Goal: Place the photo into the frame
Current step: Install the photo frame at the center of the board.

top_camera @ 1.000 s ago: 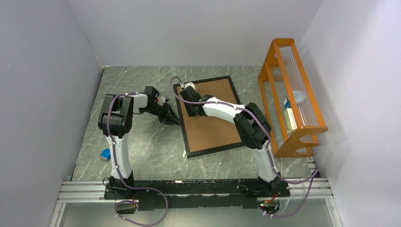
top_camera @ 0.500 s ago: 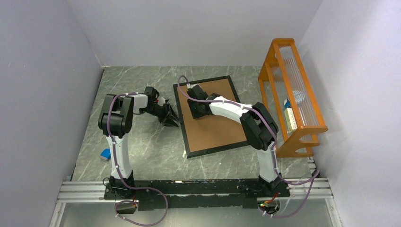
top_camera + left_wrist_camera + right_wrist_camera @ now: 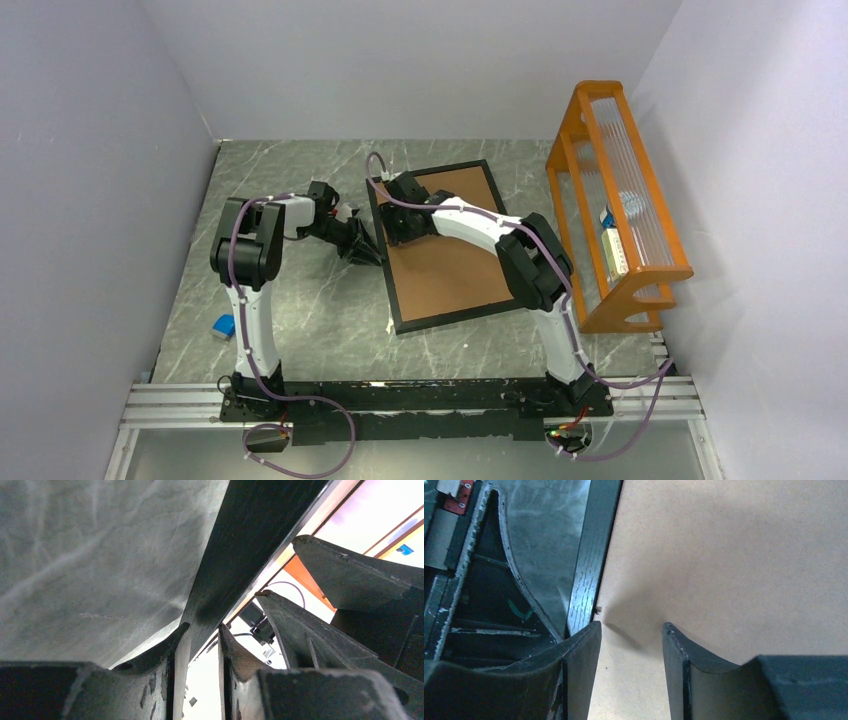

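Grey marbled worktop [image 3: 300,310], smooth and veined. Along its right edge stands the orange wooden rack [image 3: 620,200], boxy, with clear ribbed panels. Now the frame [image 3: 457,314]: a thin black rectangle with visible wood grain, lying flat and slightly skewed towards the far middle of the worktop. It's filled by a plain matte brown backing board [image 3: 445,270]. The right gripper [image 3: 631,627] hangs over the board by the frame's left rail, jaws apart and empty. The left gripper [image 3: 200,630] meets that rail's outer edge, fingers barely parted; I cannot tell whether they pinch it.
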Controlling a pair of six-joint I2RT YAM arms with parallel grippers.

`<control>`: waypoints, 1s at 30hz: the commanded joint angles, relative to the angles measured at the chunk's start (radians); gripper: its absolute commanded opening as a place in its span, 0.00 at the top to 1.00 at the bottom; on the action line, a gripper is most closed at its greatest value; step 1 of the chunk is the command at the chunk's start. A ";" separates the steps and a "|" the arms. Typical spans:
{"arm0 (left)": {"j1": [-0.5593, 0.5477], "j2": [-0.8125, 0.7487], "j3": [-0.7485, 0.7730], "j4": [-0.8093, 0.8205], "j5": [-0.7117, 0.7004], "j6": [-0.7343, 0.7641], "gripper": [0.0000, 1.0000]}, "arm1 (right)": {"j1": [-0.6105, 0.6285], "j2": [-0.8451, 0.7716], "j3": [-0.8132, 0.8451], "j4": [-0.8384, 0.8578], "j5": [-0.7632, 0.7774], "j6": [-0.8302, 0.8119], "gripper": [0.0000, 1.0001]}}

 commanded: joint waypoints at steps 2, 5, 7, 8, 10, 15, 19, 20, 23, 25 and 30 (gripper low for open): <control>-0.018 0.093 -0.020 -0.049 -0.306 0.036 0.72 | 0.004 0.036 0.057 -0.020 -0.072 0.025 0.48; -0.019 0.098 -0.024 -0.056 -0.316 0.039 0.73 | 0.006 0.040 0.052 -0.009 -0.080 0.042 0.49; -0.019 0.098 -0.025 -0.057 -0.318 0.041 0.73 | 0.006 0.053 0.058 -0.022 -0.067 0.049 0.49; -0.019 0.098 -0.025 -0.057 -0.319 0.043 0.74 | 0.005 0.061 0.066 -0.031 -0.056 0.050 0.50; -0.019 0.099 -0.022 -0.059 -0.319 0.043 0.74 | 0.006 0.073 0.075 -0.047 -0.042 0.048 0.51; -0.019 0.100 -0.026 -0.044 -0.300 0.041 0.73 | 0.005 0.095 0.084 -0.060 -0.033 0.048 0.53; -0.019 0.100 -0.033 -0.037 -0.297 0.040 0.73 | 0.010 0.113 0.099 -0.083 0.002 0.039 0.54; -0.019 0.101 -0.034 -0.037 -0.297 0.040 0.73 | 0.012 0.118 0.100 -0.087 0.010 0.036 0.54; -0.019 0.100 -0.035 -0.035 -0.294 0.040 0.73 | 0.022 0.135 0.109 -0.103 0.029 0.029 0.53; -0.019 0.101 -0.035 -0.034 -0.294 0.040 0.73 | 0.028 0.142 0.114 -0.112 0.041 0.027 0.53; -0.019 0.099 -0.035 -0.034 -0.294 0.041 0.73 | 0.040 0.161 0.133 -0.137 0.085 0.026 0.53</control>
